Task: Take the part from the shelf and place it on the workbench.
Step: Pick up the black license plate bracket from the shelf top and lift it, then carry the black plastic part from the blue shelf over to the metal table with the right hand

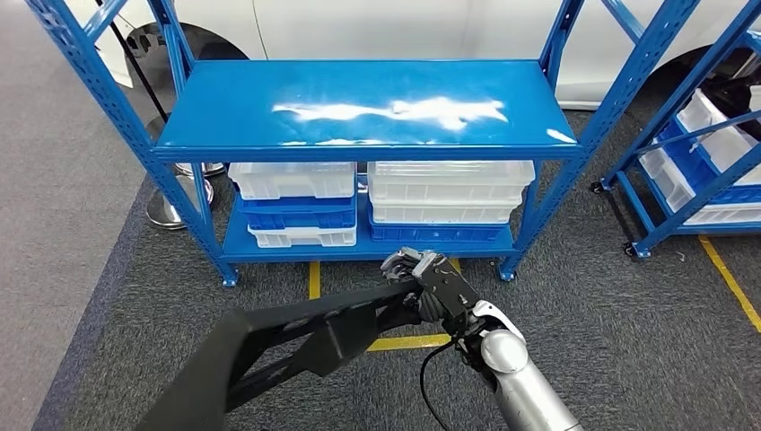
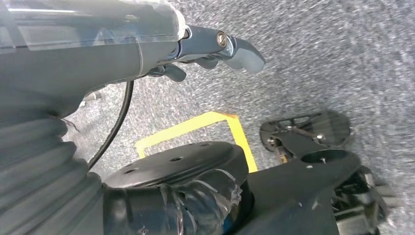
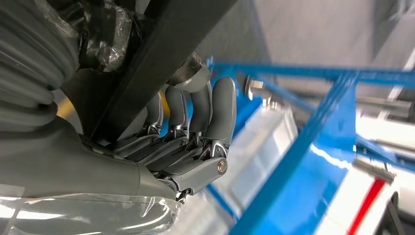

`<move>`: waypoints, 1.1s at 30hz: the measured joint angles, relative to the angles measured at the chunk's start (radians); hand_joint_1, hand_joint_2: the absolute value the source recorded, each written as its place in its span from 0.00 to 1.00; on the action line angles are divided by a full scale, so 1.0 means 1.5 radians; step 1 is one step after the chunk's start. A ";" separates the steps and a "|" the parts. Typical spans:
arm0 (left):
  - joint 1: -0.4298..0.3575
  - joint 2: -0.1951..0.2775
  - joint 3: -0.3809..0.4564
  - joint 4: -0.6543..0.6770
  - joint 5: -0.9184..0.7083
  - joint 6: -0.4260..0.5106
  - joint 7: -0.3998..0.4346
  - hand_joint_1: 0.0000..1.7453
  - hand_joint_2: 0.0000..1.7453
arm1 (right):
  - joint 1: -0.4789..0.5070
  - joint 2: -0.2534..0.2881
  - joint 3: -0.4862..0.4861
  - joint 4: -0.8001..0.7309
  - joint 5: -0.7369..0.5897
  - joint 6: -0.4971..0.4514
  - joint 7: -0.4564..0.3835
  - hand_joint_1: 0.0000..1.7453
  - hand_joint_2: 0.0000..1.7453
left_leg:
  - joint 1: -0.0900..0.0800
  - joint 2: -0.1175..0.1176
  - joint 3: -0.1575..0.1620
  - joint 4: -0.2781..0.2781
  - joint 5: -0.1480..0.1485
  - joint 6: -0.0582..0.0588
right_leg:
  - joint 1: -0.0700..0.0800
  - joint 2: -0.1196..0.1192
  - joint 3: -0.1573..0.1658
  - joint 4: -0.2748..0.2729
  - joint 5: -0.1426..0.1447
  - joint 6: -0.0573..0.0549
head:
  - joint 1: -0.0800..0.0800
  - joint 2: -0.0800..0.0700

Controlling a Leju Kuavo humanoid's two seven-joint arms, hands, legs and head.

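No readable text, labels, brands or numbers on shelf, bins, floor or robot parts

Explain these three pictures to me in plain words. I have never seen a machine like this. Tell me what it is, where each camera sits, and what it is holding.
This is a humanoid robot with silver arms and many-fingered hands. The wide picture looks down from its head at a blue shelf; the top deck is bare, with white and blue bins stacked below. The right hand grips a long black part. The other two pictures come from cameras at the wrists: one shows the right hand's fingers wrapped around that part, the other the left hand above grey carpet, apparently holding nothing.
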 joint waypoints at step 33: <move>-0.007 -0.001 0.011 0.001 -0.007 0.000 0.005 0.00 1.00 | 0.023 -0.017 0.088 0.007 -0.164 0.136 -0.015 1.00 1.00 | 0.003 0.002 -0.031 0.004 0.019 -0.007 | -0.003 -0.001 0.021 0.023 0.030 -0.004 | -0.001 0.000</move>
